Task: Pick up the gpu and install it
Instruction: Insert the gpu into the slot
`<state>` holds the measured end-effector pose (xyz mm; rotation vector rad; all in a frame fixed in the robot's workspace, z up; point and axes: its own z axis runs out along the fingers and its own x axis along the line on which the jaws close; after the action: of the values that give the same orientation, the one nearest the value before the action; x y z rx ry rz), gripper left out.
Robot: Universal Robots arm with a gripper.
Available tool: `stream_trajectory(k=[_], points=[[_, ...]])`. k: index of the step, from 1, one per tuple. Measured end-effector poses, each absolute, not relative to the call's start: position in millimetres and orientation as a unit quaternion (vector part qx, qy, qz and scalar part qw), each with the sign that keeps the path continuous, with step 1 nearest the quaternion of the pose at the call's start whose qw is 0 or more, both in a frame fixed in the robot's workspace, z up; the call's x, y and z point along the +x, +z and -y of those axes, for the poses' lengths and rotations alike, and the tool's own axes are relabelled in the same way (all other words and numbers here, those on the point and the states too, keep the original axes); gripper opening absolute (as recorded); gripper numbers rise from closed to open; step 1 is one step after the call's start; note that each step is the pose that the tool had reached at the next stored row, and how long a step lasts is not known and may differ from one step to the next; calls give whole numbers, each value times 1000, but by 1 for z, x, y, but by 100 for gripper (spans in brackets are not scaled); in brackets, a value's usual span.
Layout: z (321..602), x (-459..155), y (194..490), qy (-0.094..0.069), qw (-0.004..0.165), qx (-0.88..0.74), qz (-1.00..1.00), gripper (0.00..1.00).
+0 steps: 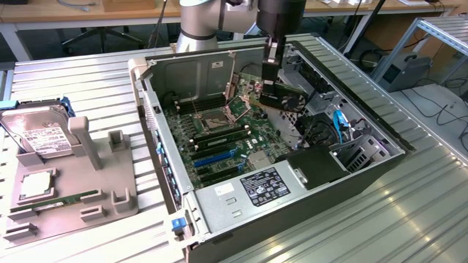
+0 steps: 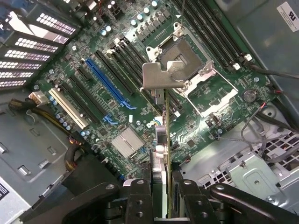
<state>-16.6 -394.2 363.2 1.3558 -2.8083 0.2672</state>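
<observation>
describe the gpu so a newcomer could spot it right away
Find the open pc case. Over its motherboard hangs the tool, gripping the gpu upright. It alone is off the board, a dark card with a round fan and pale metal bracket.

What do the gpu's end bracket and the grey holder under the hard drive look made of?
The gpu's end bracket: pale bare metal, likely stamped steel; dull sheen, bent tabs. Grey holder: probably matte plastic; uniform flat grey, blocky pegs.

gpu (image 1: 286,100) | dark-faced card, green board, pale metal bracket | lifted, on edge | above motherboard, inside case
</observation>
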Motion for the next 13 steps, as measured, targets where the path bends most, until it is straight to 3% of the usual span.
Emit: stream_trajectory(k=[13], points=[[394, -17, 363, 86, 2, 476, 875, 27]])
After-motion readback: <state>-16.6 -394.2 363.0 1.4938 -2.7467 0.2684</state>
